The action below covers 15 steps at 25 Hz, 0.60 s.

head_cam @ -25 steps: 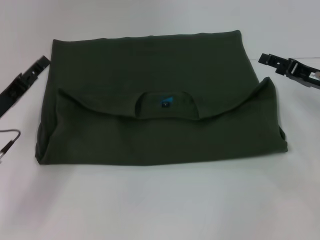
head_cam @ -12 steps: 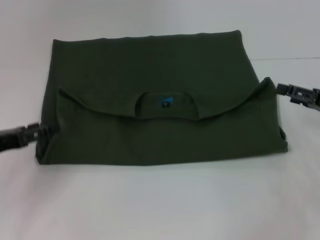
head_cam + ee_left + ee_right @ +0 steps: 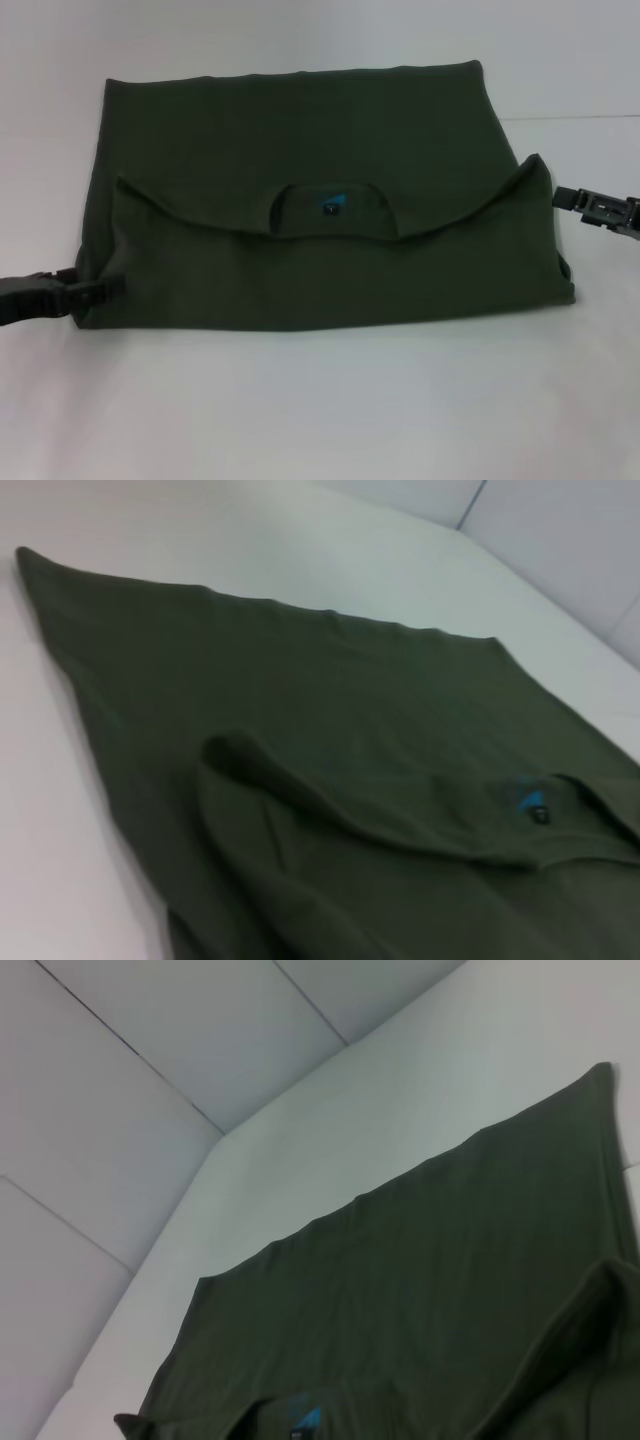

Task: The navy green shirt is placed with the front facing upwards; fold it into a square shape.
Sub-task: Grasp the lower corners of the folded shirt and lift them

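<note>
Between the two grippers lies the navy green shirt (image 3: 300,200), already folded once so its collar and the neck tag (image 3: 333,204) face up near the middle, with the folded-over layer's curved edge running across from side to side. It rests flat on the white table (image 3: 320,410), which shows bare surface on every side of the cloth.

At the shirt's near corner on the robot's left, the left gripper (image 3: 100,287) has its tips touching or slightly over the cloth edge; how far apart its fingers are I cannot tell, and it may or may not have fabric yet. The right gripper (image 3: 575,197) sits just off the opposite side edge, apart from the cloth by a small gap, near where the upper layer's tip ends; its opening is likewise unclear.

The step in hand looks like taking both side edges for the next fold. To do it well, each gripper should catch all the stacked layers at its edge, not only the top flap, and both should take hold at matching points, since the left one sits nearer the robot than the right. Lifting evenly would keep the fold line straight.

Beyond the far hem the table carries on unobstructed, and the strip nearest the robot is equally open, so either direction gives room to swing the cloth.
</note>
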Available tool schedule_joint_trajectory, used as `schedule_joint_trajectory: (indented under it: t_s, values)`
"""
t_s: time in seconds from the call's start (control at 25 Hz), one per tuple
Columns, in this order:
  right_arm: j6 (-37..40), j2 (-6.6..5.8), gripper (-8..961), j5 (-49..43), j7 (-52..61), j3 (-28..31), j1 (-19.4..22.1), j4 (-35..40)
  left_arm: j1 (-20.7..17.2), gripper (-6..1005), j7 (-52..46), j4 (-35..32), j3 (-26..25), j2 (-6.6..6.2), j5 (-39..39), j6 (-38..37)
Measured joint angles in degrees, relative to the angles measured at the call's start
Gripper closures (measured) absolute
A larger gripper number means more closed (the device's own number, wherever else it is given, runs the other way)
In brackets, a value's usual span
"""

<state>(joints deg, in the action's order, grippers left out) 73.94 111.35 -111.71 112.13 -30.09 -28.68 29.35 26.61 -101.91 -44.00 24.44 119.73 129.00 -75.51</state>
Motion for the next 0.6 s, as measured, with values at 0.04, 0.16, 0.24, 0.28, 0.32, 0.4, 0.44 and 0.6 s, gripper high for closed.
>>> schedule_joint_trajectory:
  t_s: [0.04,0.16,0.24,0.28,0.32,0.4,0.44,0.6]
  values:
    - [0.0,0.03,7,0.0,0.0,-0.1,-0.1,0.0,0.0,93,0.1,0.2,0.6,0.28,0.0,0.9]
    - [-0.1,0.13,7,-0.3,0.0,-0.5,-0.3,0.0,0.2,94,0.2,1.1,2.4,0.63,0.1,3.5]
    - [-0.3,0.15,7,-0.4,-0.1,-0.5,-0.3,0.0,0.3,94,0.2,1.6,2.9,0.96,0.1,5.1]
    - [-0.4,0.17,6,-0.4,-0.1,-0.5,-0.4,0.0,0.4,94,0.2,1.7,3.0,1.12,0.0,5.9]
    - [-0.4,0.2,6,-0.4,-0.1,-0.5,-0.4,0.0,0.4,94,0.2,1.8,3.1,1.25,0.0,6.5]
    - [-0.5,0.33,6,-0.4,-0.1,-0.6,-0.4,0.1,0.4,94,0.2,2.0,3.3,1.34,-0.1,7.1]
    - [-0.6,0.36,6,-0.4,-0.1,-0.7,-0.5,0.2,0.4,95,0.2,2.1,3.4,1.35,0.0,7.2]
    - [-1.4,0.5,6,-0.4,-0.1,-1.0,-0.6,0.3,0.5,95,-0.5,2.5,3.4,1.28,0.2,6.4]
